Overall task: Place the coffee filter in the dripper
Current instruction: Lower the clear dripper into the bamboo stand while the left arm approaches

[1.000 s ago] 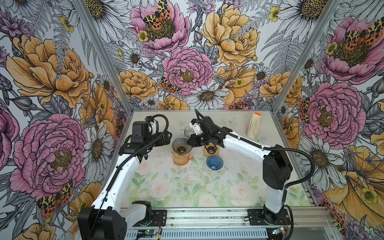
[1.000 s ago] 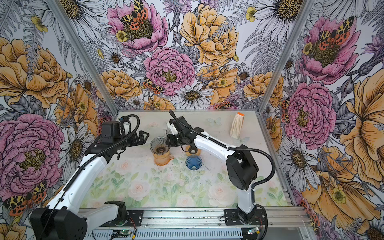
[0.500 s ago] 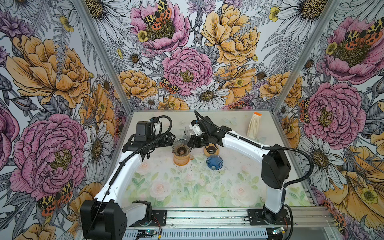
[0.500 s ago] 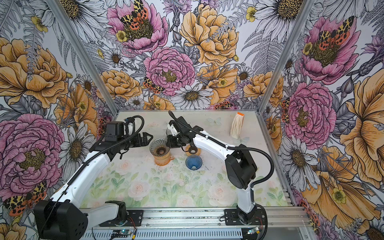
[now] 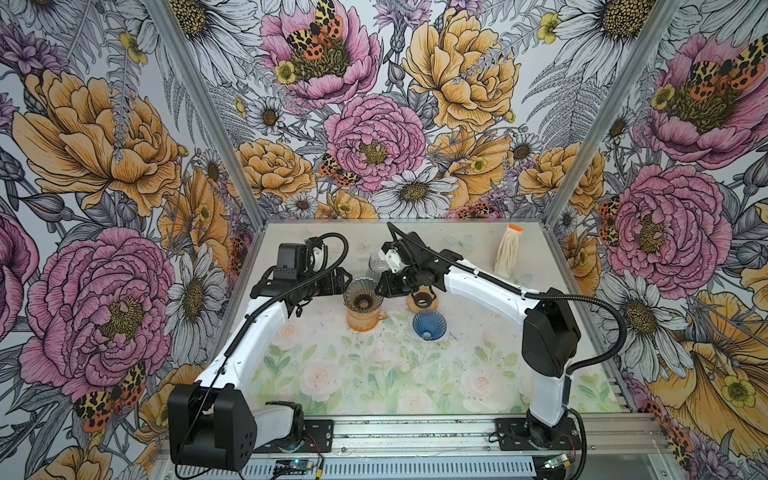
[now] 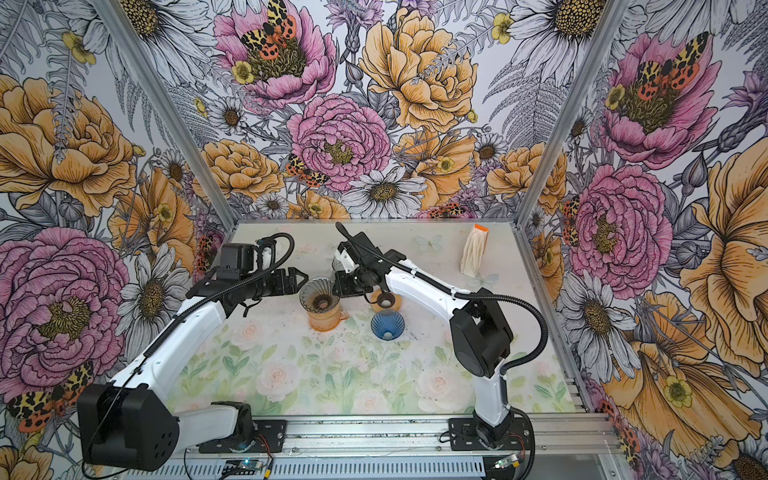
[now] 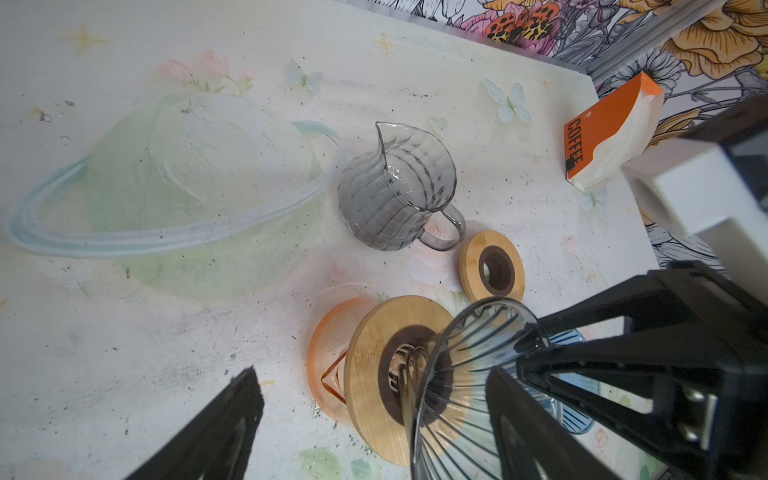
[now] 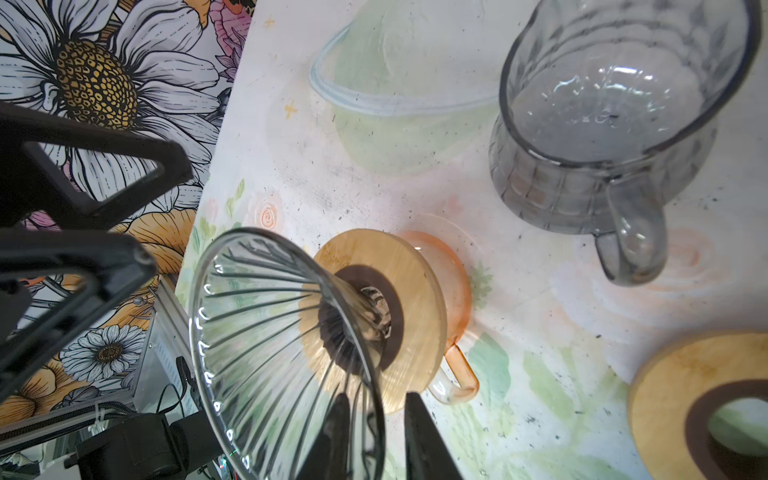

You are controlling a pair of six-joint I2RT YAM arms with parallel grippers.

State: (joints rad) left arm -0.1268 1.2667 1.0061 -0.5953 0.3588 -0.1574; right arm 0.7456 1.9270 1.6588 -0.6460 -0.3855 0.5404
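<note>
**Dripper station, both top views.** A clear ribbed dripper (image 5: pixel 362 293) sits in a wooden collar (image 8: pixel 365 257) on an orange glass server (image 5: pixel 363 320), at mid-frame on the bench (image 5: pixel 374 374). The left gripper (image 6: pixel 302 281) stands just left of the dripper with its jaws spread wide. The right gripper (image 8: pixel 378 399) straddles the dripper's right rim with its jaws narrowly parted. The coffee filter pack (image 5: pixel 509 251), orange-banded, rests at the bench's upper right, well apart from the dripper. A blue cone (image 5: pixel 429 324) lies lower right of the server.
</note>
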